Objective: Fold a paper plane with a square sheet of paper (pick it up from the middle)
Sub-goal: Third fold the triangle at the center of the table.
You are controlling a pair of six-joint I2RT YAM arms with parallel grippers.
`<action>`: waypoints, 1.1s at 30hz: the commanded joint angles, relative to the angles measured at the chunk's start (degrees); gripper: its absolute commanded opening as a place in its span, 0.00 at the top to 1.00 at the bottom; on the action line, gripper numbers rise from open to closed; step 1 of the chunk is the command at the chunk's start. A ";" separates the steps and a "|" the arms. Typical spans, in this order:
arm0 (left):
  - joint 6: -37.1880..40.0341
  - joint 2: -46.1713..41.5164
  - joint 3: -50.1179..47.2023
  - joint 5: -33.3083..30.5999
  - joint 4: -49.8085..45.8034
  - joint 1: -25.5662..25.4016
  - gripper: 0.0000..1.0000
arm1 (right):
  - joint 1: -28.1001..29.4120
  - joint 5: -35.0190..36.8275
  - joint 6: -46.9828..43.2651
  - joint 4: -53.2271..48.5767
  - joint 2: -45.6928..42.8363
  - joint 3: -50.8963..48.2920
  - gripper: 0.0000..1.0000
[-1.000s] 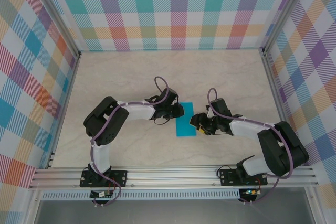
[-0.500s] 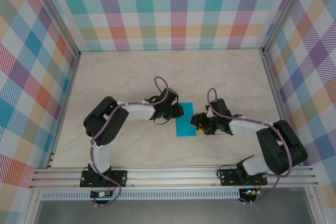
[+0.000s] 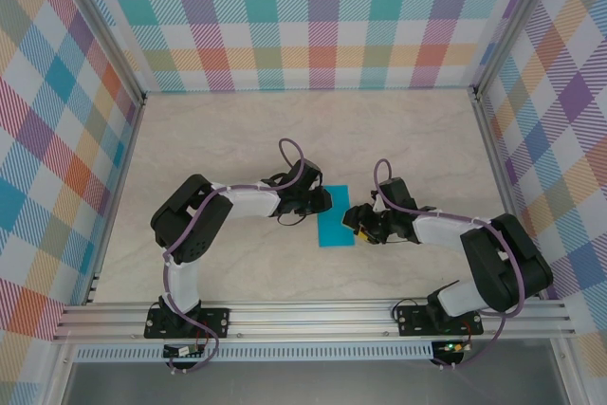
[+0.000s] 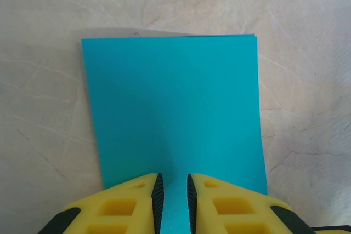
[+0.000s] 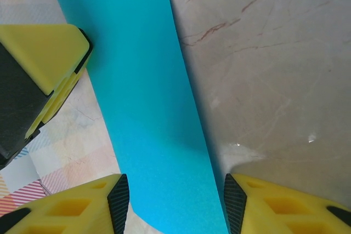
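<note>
Paper (image 3: 334, 218) sits mid table (image 3: 237, 139), my left gripper (image 4: 173, 195) at its 9 o'clock nearly closed (can't tell if it's pinching), right gripper (image 5: 173, 201) at 3 o'clock spread astride the edge, so I reckon a dragging finger could skew or crumple it.

You have nothing to read here. No text, label, brand, number or sign is legible on the square sheet of paper (image 4: 175, 113), whose face is plain teal, or on anything around it.
</note>
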 commanded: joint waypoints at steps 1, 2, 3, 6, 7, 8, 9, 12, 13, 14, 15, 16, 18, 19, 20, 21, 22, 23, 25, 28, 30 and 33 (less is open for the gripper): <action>0.10 -0.50 -1.51 -0.04 -4.09 0.19 0.78 | 0.26 -0.07 -0.08 0.54 -0.16 0.83 0.48; 0.12 -0.52 -1.56 -0.09 -4.14 0.26 0.78 | 0.22 -0.25 -0.21 0.51 -0.19 0.80 0.48; 0.20 -0.51 -1.57 -0.09 -4.16 0.27 0.78 | 0.22 -0.62 -0.20 0.73 -0.13 0.80 0.48; 0.19 -0.42 -1.42 0.08 -4.08 0.28 0.78 | 0.21 -2.60 0.15 3.12 0.54 0.53 0.48; 0.10 -0.30 -1.42 0.28 -3.95 0.27 0.78 | 0.22 -2.97 0.33 3.76 0.77 0.46 0.49; 0.11 -0.27 -1.42 0.49 -3.84 0.28 0.78 | 0.21 -3.19 0.49 4.15 0.86 0.48 0.50; 0.19 -0.33 -1.50 0.77 -3.41 0.31 0.77 | 0.21 -3.32 0.63 4.59 0.87 0.34 0.50; 0.33 -0.65 -2.28 1.76 -2.08 0.28 0.73 | 0.24 -3.17 0.87 4.87 0.21 0.27 0.51; 0.49 -0.84 -2.46 1.84 -2.06 0.30 0.73 | 0.22 -2.84 0.75 4.40 0.01 0.43 0.50; 0.66 -1.00 -2.47 1.77 -2.11 0.28 0.73 | 0.21 -2.62 0.66 3.98 -0.09 0.70 0.50; 0.77 -1.13 -2.37 1.59 -2.45 0.28 0.72 | 0.24 -2.42 0.53 3.48 -0.02 0.88 0.50; 0.88 -1.25 -2.34 1.48 -2.72 0.27 0.72 | 0.22 -2.41 0.53 3.67 0.06 0.93 0.50; 1.15 -1.35 -2.11 1.48 -3.23 0.30 0.72 | 0.21 -2.51 0.77 4.39 0.46 0.90 0.50; 1.31 -1.38 -1.92 1.40 -3.65 0.27 0.72 | 0.21 -2.71 0.74 4.93 0.72 0.89 0.50; 1.45 -1.38 -1.84 1.36 -3.91 0.27 0.72 | 0.21 -2.98 0.82 5.52 0.91 0.87 0.49; 1.51 -1.38 -1.77 1.32 -4.21 0.27 0.72 | 0.21 -3.18 0.80 6.02 1.19 0.88 0.49; 1.51 -1.38 -1.85 1.27 -4.33 0.27 0.72 | 0.21 -3.49 0.68 6.71 1.34 0.86 0.48; 1.51 -1.47 -1.88 1.15 -4.43 0.27 0.72 | 0.26 -3.64 0.54 7.17 1.52 0.97 0.48; 1.66 -1.48 -1.94 0.97 -4.70 0.34 0.72 | 0.21 -3.56 -0.42 7.28 1.74 1.41 0.46; 1.65 -1.34 -1.93 0.77 -4.89 0.28 0.72 | 0.19 -3.29 -1.73 5.22 1.83 2.74 0.47; 1.60 -1.36 -1.86 0.77 -5.04 0.28 0.72 | 0.15 -2.89 -2.32 4.26 1.81 3.46 0.48; 1.82 -1.50 -1.77 0.79 -5.44 0.27 0.72 | 0.12 -2.57 -3.35 1.69 2.70 4.91 0.50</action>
